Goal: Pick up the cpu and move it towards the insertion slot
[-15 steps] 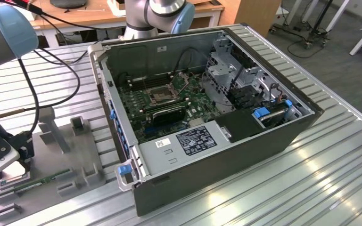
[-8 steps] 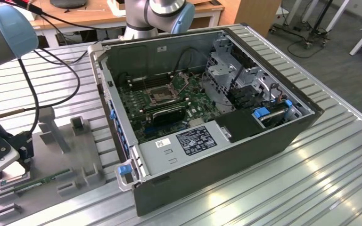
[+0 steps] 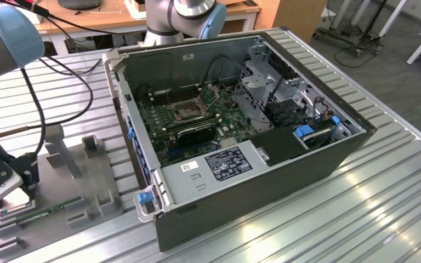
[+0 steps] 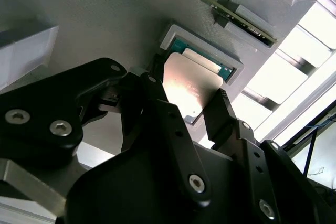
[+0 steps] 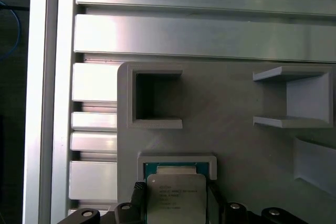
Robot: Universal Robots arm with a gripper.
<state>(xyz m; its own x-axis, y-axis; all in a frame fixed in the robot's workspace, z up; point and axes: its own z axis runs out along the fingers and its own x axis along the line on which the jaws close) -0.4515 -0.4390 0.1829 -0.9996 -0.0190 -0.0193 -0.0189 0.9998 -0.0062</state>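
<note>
Jaws are pinching the cpu (image 4: 193, 83) by two opposite edges, one black finger (image 4: 152, 95) pressing on each side. The gripper (image 4: 190, 92) is pointing down at the grey fixture plate (image 5: 236, 114). Chip is lying flat, silvery top facing the wrist cameras; it is square, so no long axis to mind. It is sitting in its grey pocket (image 5: 176, 158) and looking lined up with it in both wrist views. My reading: it is still seated in the pocket, not yet lifted. Memory stick (image 4: 220, 10) is lying near the pocket, untouched.

Farther out, in the exterior view, the insertion slot (image 3: 188, 111) is showing on the board inside the open computer case (image 3: 269, 183). It is lying well apart from the gripper, toward the exterior view's right, with the case wall standing between. Ribbed worktop (image 3: 393, 208) is carrying plate and case.
</note>
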